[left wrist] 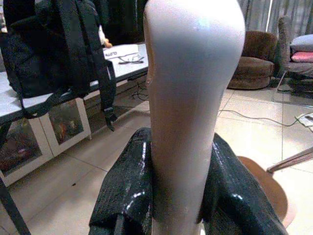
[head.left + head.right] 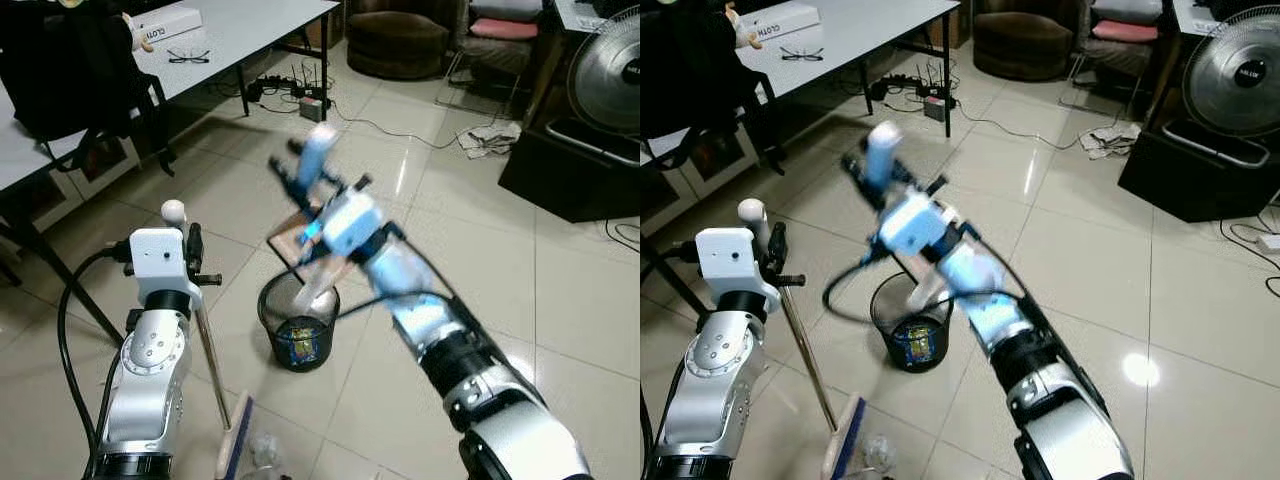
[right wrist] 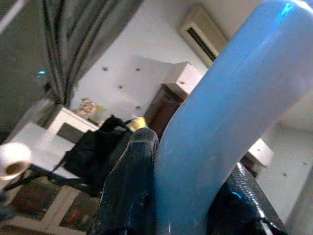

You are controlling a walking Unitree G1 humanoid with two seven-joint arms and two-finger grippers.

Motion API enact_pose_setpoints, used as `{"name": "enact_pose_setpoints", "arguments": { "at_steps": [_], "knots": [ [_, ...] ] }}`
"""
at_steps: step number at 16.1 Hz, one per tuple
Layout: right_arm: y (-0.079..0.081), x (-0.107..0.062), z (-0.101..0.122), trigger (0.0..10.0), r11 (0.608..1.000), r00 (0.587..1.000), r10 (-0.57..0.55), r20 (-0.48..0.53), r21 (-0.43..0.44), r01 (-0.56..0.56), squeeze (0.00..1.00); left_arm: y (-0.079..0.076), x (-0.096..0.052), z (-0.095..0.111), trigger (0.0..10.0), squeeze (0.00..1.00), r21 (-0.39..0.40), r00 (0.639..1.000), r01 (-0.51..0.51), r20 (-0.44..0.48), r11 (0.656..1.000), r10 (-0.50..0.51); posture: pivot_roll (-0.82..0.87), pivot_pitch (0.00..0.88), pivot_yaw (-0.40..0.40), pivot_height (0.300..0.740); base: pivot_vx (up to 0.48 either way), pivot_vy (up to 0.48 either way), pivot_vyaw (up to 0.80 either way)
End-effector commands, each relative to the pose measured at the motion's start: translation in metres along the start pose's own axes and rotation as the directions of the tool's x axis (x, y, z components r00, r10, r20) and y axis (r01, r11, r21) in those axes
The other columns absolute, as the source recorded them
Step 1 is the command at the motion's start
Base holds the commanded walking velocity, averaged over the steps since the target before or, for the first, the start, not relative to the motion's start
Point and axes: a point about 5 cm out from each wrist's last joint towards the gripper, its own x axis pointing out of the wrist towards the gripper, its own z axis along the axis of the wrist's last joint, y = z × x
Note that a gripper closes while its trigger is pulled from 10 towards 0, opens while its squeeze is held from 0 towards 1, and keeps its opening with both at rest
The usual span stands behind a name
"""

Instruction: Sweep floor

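My left gripper (image 2: 190, 248) is shut on a broom's pale handle (image 1: 193, 98), just below its rounded tip (image 2: 173, 211). The metal pole (image 2: 213, 360) slants down to the broom head (image 2: 235, 442) on the tiles. My right gripper (image 2: 312, 185), blurred, is shut on the blue handle (image 3: 220, 112) of a dustpan. The brownish pan (image 2: 298, 238) hangs tilted over a black mesh waste bin (image 2: 266, 305) that holds some wrappers. Black fingers (image 1: 127, 186) press both sides of the broom handle.
A crumpled clear wrapper (image 2: 262, 455) lies beside the broom head. A white table (image 2: 240, 30) with a black backpack (image 2: 75, 70) stands at the left. A fan (image 2: 605, 75) on a dark cabinet, loose cables (image 2: 400, 125) and an armchair (image 2: 400, 40) are further off.
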Motion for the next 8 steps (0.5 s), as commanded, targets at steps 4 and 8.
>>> {"name": "enact_pose_setpoints", "arguments": {
  "at_steps": [4,8],
  "knots": [
    [-0.001,-0.002,0.003,10.0,0.988,0.995,0.094,0.039,-0.123,-0.089,0.00,-0.001,0.001,0.007,10.0,0.00,0.008,0.999,-0.002,0.034,1.000,0.002,-0.01,0.000,0.041,0.740,0.000,0.000,0.00],
    [-0.102,0.008,0.027,10.0,0.904,0.918,-0.383,0.099,-0.162,0.395,0.00,-0.013,-0.001,0.010,10.0,0.00,0.001,0.994,0.103,0.034,0.995,-0.103,-0.02,0.000,0.039,0.740,0.000,0.000,0.00]
  ]
}}
